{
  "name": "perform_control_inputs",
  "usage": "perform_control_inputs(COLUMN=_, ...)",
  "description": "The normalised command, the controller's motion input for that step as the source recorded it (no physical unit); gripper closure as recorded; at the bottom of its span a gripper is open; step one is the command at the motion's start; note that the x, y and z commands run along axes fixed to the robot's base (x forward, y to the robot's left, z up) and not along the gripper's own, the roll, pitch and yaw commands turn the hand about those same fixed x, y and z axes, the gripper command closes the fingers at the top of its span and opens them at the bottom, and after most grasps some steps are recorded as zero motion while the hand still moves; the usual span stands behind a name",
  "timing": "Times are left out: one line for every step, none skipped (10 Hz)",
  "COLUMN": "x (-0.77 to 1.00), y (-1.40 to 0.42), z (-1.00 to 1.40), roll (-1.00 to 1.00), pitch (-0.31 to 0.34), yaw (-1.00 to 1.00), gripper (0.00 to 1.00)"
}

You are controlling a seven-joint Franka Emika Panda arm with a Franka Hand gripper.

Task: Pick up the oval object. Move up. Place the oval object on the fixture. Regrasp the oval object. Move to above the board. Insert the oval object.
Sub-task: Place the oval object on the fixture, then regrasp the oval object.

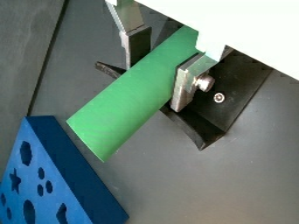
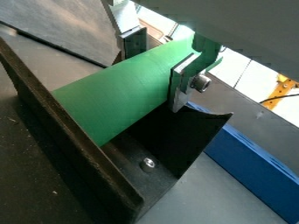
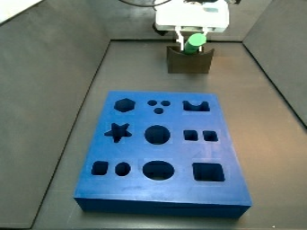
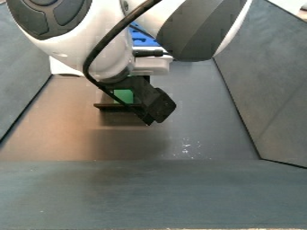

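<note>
The oval object (image 1: 122, 105) is a bright-green peg lying across the notch of the dark fixture (image 1: 219, 122). In both wrist views my gripper (image 1: 160, 77) straddles the peg near its middle, one finger on each side, shut on it. The peg (image 2: 111, 101) rests on the fixture's curved wall (image 2: 176, 157). In a side view the gripper (image 3: 192, 34) hangs over the fixture (image 3: 188, 61) at the far end of the floor, with the peg's green end (image 3: 193, 41) showing. The blue board (image 3: 162, 153) lies nearer, apart from the fixture.
A corner of the board (image 1: 52, 175) lies close beside the fixture in a wrist view. Dark walls enclose the floor on both sides. The arm's bulky white body (image 4: 132, 27) hides much of the fixture (image 4: 114, 108) in a side view.
</note>
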Motion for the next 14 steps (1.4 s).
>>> perform_control_inputs(x=0.07, y=0.12, z=-0.31, roll=-0.12, pitch=-0.054, yaw=-0.05, gripper=1.00)
perform_control_inputs(x=0.00, y=0.00, z=0.00, roll=0.00, pitch=0.000, yaw=0.00, gripper=0.00)
perform_control_inputs(x=0.00, y=0.00, z=1.00, roll=0.03, pitch=0.001, yaw=0.07, gripper=0.00)
perform_control_inputs(x=-0.01, y=0.00, z=1.00, roll=0.03, pitch=0.010, yaw=0.07, gripper=0.00)
perform_control_inputs(x=-0.03, y=0.00, z=1.00, roll=0.04, pitch=0.024, yaw=0.07, gripper=0.00)
perform_control_inputs(x=-0.03, y=0.00, z=1.00, roll=0.05, pitch=0.050, yaw=0.05, gripper=0.00)
perform_control_inputs(x=-0.04, y=0.00, z=1.00, roll=0.06, pitch=0.074, yaw=0.04, gripper=0.00)
perform_control_inputs(x=-0.04, y=0.01, z=0.87, roll=0.05, pitch=0.102, yaw=0.02, gripper=0.00)
perform_control_inputs(x=-0.03, y=0.01, z=0.75, roll=0.05, pitch=0.112, yaw=0.01, gripper=0.00)
perform_control_inputs(x=-0.02, y=0.01, z=0.51, roll=0.04, pitch=0.116, yaw=-0.02, gripper=0.00)
perform_control_inputs(x=-0.02, y=0.01, z=0.33, roll=0.04, pitch=0.112, yaw=-0.03, gripper=0.00)
perform_control_inputs(x=-1.00, y=0.00, z=0.00, roll=0.03, pitch=-0.040, yaw=0.00, gripper=0.00)
perform_control_inputs(x=-1.00, y=0.00, z=-0.03, roll=0.02, pitch=-0.065, yaw=0.00, gripper=0.00)
perform_control_inputs(x=-1.00, y=0.00, z=0.00, roll=0.04, pitch=-0.106, yaw=-0.02, gripper=0.00)
